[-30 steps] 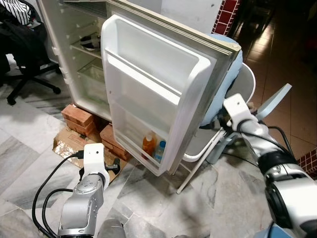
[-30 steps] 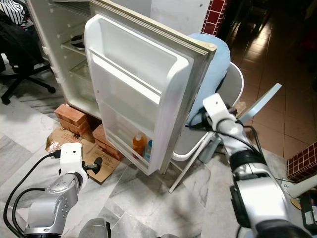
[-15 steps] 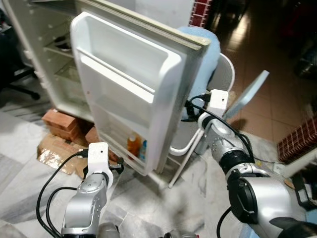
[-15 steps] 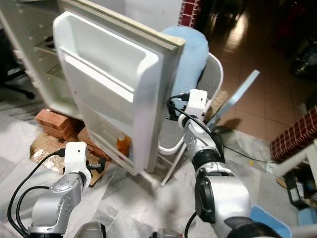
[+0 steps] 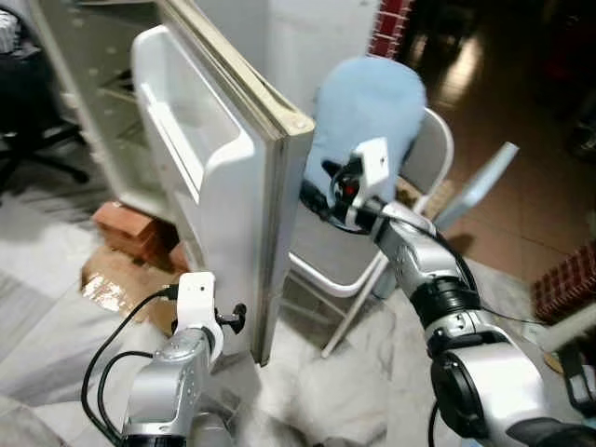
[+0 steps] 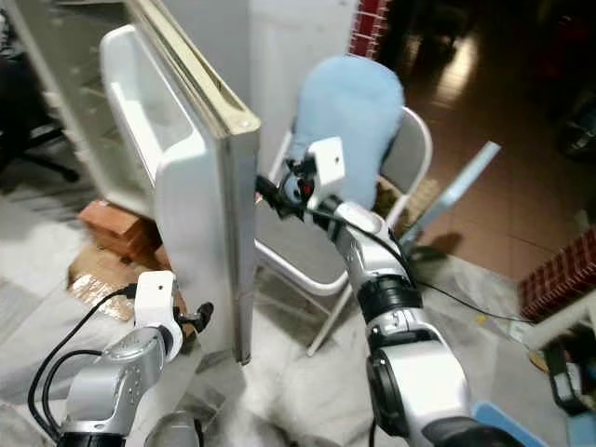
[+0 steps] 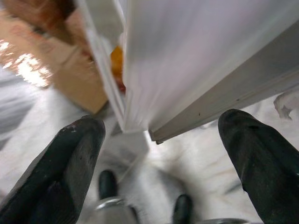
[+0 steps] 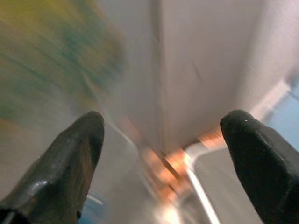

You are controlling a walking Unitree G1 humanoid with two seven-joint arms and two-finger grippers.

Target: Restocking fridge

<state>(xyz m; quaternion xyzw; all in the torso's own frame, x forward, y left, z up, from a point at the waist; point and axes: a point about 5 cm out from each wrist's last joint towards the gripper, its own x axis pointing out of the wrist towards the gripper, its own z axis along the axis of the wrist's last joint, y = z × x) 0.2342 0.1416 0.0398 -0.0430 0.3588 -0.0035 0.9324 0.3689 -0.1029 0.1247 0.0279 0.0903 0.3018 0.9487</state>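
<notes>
The white fridge door point(image 5: 244, 158) stands half open and I see it nearly edge on, its inner shelves point(image 5: 182, 121) facing left. An orange bottle point(image 7: 117, 59) sits in the bottom door shelf. My right gripper point(image 5: 312, 196) is raised against the door's outer face, fingers spread open point(image 8: 163, 135) with the blurred door panel between them. My left gripper point(image 5: 237, 319) is low by the door's bottom corner, open point(image 7: 159, 135), nothing held; the corner of the door point(image 7: 140, 126) lies between its fingertips.
A folding chair with a pale blue cushion point(image 5: 363, 112) stands just behind the door on the right. Bricks point(image 5: 130, 228) and flattened cardboard point(image 5: 112, 279) lie under the fridge body point(image 5: 93, 102). An office chair base point(image 5: 37, 154) is at far left.
The door has swung further closed, so it now shows edge on instead of its inner face. My right gripper has risen along the door's outer side; the left stays low by its bottom.
</notes>
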